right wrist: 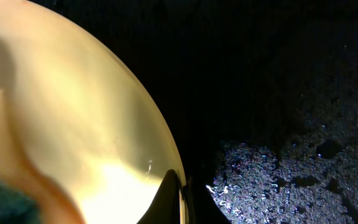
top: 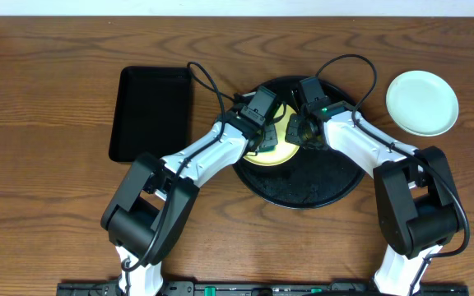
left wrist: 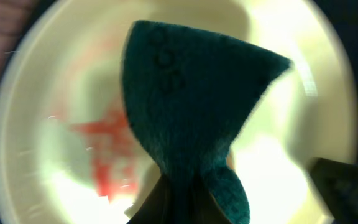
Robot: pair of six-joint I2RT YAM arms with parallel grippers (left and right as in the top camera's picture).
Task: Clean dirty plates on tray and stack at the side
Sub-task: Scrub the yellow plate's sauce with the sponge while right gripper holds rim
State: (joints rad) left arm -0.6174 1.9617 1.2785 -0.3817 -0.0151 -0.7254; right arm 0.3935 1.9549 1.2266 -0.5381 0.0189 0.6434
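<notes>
The pale yellow round shallow plate lay on the large round black tray, toward its left rear, and both arms had folded in over it from either side. It looked a stiff, light, glossy piece, likely slippery on the face, so the thin raised rim was the place to take it. The right gripper was at that rim on the plate's right edge, fingers drawn to a narrow slit; the dark wrist view made it hard to be sure, but it looked pinched on the rim to steady the plate. The left gripper was clamped on a dark teal fuzzy cloth, soft and floppy, hanging over the plate's middle. A red-orange smear showed left of the cloth. A pale mint round plate sat apart on the wooden table, right of the tray.
</notes>
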